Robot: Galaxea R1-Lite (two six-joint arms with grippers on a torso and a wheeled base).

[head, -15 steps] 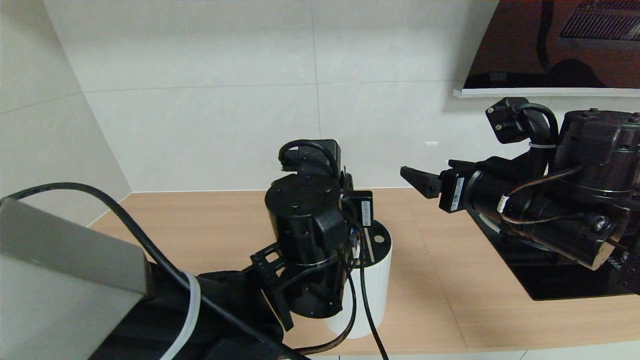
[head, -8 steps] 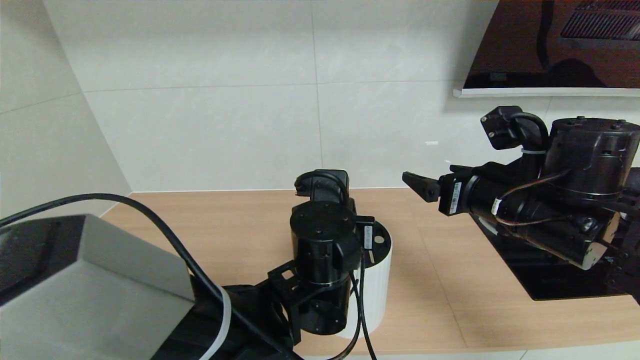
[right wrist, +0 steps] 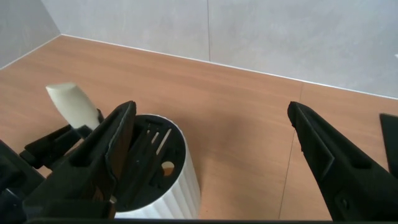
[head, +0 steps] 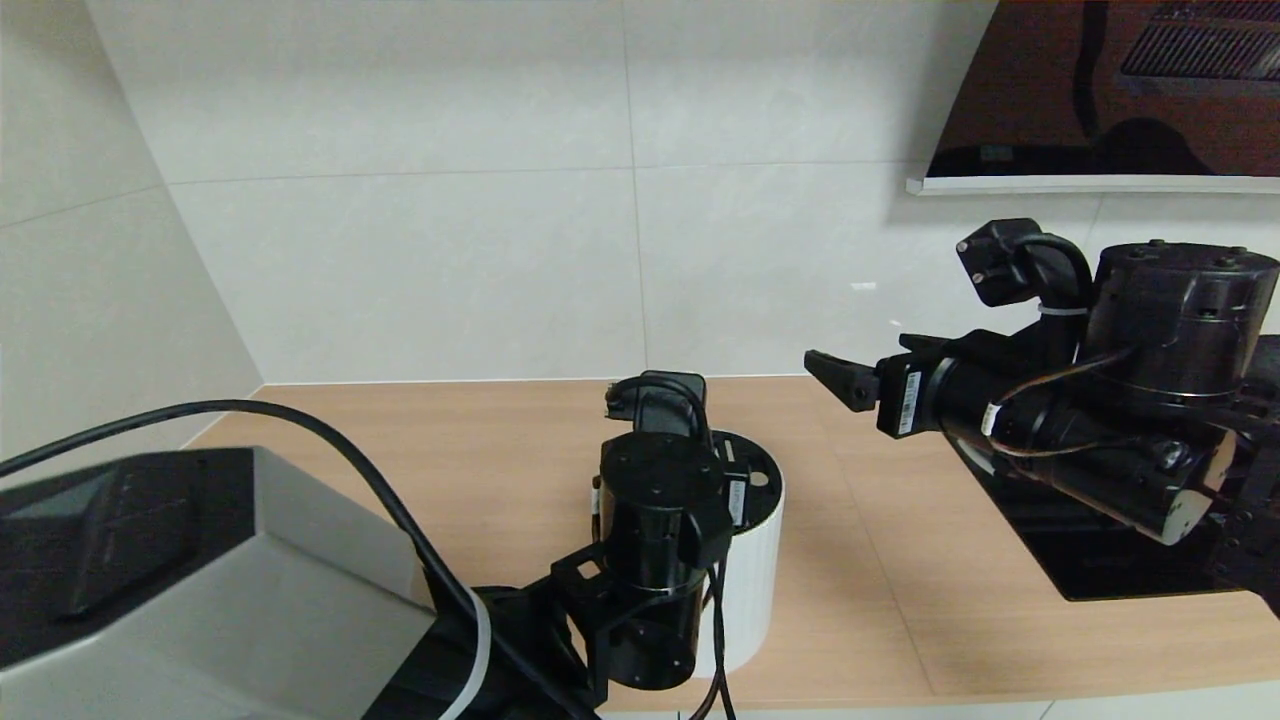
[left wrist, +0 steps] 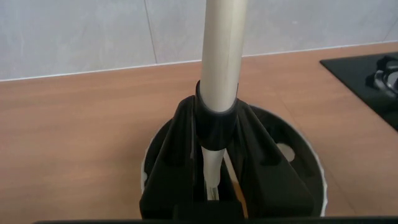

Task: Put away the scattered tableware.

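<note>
Left gripper (left wrist: 217,168): clenched on a cream-handled utensil (left wrist: 222,50), held upright directly over the holder.
Utensil: lower end down at the slotted black lid; whether it has entered a slot is hidden by the fingers.
Holder (head: 752,560): white ribbed cylinder, standing on the wooden counter (head: 420,440).
Right gripper (head: 840,378): jaws apart, holding nothing, above the counter beside the black hob (head: 1100,560).
Step, as judged: stowing the utensil.
Next move calls for the left gripper to open and release the utensil.
</note>
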